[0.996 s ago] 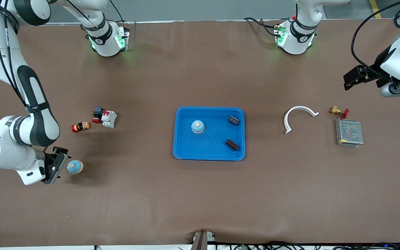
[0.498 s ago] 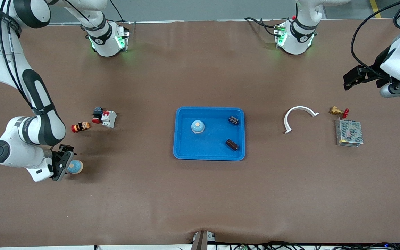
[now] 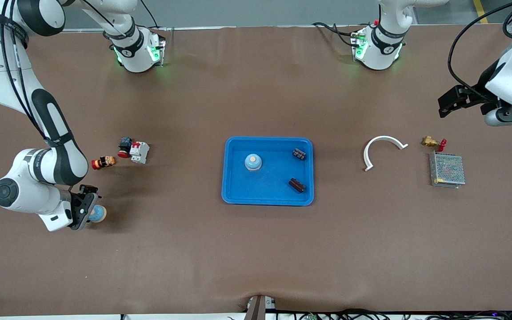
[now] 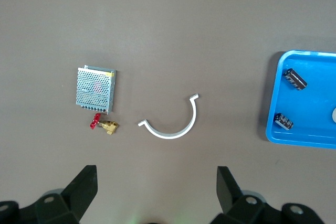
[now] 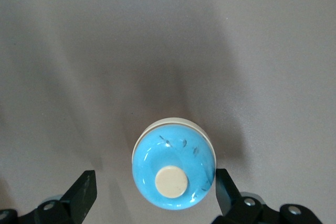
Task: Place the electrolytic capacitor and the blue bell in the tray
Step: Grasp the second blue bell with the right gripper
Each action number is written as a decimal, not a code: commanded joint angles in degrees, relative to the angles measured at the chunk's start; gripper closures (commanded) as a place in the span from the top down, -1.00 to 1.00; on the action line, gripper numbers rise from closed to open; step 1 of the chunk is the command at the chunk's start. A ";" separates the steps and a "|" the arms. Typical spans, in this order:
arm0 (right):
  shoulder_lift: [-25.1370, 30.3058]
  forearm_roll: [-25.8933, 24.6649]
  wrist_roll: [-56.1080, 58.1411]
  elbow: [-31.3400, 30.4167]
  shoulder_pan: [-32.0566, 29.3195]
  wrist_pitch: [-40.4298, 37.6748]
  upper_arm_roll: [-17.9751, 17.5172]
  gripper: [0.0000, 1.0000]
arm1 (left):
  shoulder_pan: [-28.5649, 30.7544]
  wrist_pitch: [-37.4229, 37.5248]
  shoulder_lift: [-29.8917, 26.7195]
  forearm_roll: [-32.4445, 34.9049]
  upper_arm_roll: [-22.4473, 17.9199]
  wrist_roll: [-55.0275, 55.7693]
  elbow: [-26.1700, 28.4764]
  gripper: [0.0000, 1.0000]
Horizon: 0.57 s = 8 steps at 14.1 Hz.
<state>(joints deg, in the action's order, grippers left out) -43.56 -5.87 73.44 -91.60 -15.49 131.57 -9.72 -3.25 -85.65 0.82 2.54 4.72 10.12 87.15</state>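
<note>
The blue tray [image 3: 234,195] lies mid-table and holds one blue bell [image 3: 253,162] and two dark electrolytic capacitors [image 3: 299,154] [image 3: 297,185]. A second blue bell [image 3: 98,214] stands on the table toward the right arm's end. My right gripper [image 3: 88,210] is low and open, with this bell [image 5: 174,170] between its fingers [image 5: 84,190] in the right wrist view; the gripper's midpoint [image 5: 155,183] lies over the bell. My left gripper [image 3: 451,101] waits open and empty, up over the left arm's end of the table; it also shows in the left wrist view [image 4: 156,179].
A white curved strip [image 3: 382,149], a brass valve [image 3: 431,142] and a metal mesh box [image 3: 447,170] lie toward the left arm's end. A red-orange button [image 3: 103,162], a black part [image 3: 125,144] and a white-red breaker [image 3: 139,152] lie farther from the camera than the second bell.
My right gripper has slid toward the second blue bell and now straddles it, still open. The left arm has barely moved.
</note>
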 commanded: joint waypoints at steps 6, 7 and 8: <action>-0.47 -0.37 -0.22 -0.95 -0.33 2.11 -0.65 1.00 | 0.44 0.48 1.29 -0.87 -0.15 -1.07 -1.72 1.00; -0.56 -0.37 -0.40 -0.95 -0.33 2.37 -0.65 1.00 | 0.44 0.48 1.29 -0.87 -0.15 -1.07 -1.72 1.00; -0.56 -0.37 -0.49 -0.95 -0.33 2.46 -0.74 1.00 | 0.18 0.48 1.29 -0.78 -0.15 -0.81 -1.72 1.00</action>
<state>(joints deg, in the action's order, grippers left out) -43.86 -5.86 73.41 -92.32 -15.47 133.12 -9.85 -3.06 -85.65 1.39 2.54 4.67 10.12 87.00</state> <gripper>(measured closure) 0.000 0.000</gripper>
